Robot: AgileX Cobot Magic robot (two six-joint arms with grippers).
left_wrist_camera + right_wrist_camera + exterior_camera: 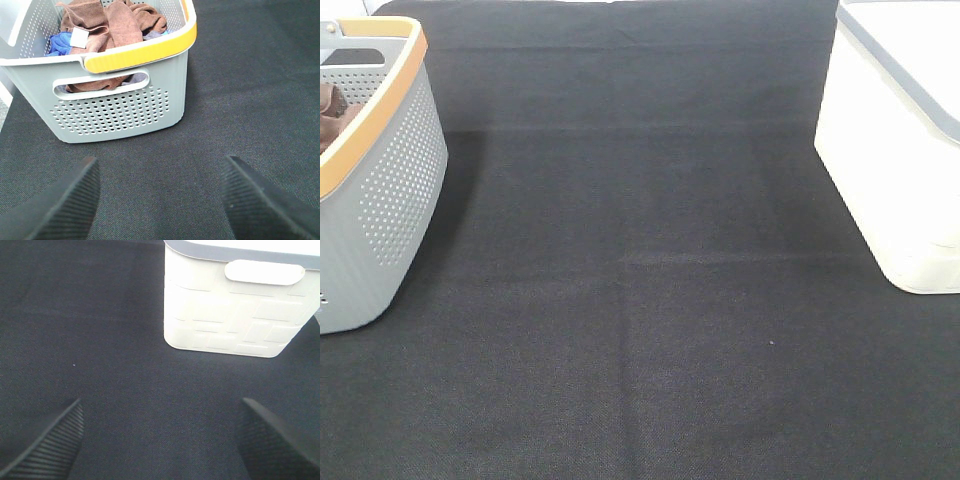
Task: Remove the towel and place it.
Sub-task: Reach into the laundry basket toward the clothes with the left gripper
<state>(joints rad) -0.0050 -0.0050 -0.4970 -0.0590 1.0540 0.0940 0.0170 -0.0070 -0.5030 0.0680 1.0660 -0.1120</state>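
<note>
Reddish-brown towel lies inside grey basket, directly ahead of left gripper; its jaws stand apart, empty.

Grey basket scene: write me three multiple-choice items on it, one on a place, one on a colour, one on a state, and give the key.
1. Where does the towel lie?
A) on the black cloth
B) in the grey basket
C) in the white bin

2. What colour is the basket's rim?
A) yellow-orange
B) green
C) red

3. How is the left gripper?
A) shut on the towel
B) shut on the rim
C) open, holding nothing

Key:
1 B: the left wrist view shows the brown towel heaped inside the basket.
2 A: a yellow-orange band runs along its top edge.
3 C: its fingers stand wide apart with nothing between them, short of the basket.
</note>
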